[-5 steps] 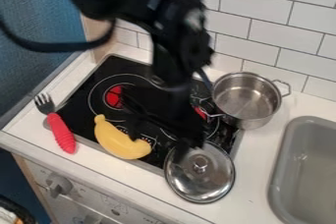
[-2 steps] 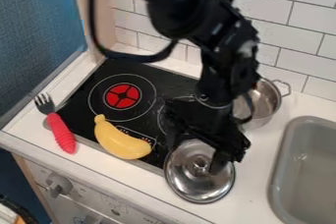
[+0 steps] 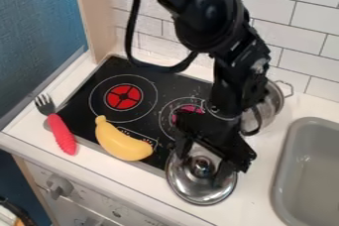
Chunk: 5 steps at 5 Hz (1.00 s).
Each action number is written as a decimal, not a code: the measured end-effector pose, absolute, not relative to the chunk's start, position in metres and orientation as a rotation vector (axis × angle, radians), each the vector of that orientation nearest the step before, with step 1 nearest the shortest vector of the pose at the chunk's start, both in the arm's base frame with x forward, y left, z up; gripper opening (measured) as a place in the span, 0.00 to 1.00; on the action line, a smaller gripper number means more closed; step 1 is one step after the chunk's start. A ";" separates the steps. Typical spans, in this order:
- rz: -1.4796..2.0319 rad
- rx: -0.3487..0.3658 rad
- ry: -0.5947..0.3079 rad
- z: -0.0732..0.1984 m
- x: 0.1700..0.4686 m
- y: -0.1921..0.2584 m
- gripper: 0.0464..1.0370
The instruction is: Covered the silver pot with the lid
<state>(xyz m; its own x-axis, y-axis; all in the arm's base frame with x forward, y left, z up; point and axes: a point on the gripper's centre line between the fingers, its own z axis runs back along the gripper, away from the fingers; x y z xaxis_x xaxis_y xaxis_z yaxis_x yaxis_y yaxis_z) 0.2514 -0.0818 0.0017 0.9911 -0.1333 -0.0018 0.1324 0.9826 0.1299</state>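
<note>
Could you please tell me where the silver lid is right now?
In the camera view, the lid lies at the lower centre, beneath the gripper, at the stovetop's front right corner, just right of the yellow banana.

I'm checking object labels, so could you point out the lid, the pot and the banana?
Lid (image 3: 200, 190): camera view, on its shiny top.
Pot (image 3: 271, 104): camera view, on its metal wall.
Banana (image 3: 120, 143): camera view, mid-body.
</note>
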 end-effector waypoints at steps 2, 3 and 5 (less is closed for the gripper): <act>-0.137 0.103 -0.010 -0.002 0.249 -0.077 0.34; -0.147 0.113 -0.007 -0.002 0.248 -0.075 0.23; -0.166 0.103 -0.024 0.021 0.242 -0.074 0.23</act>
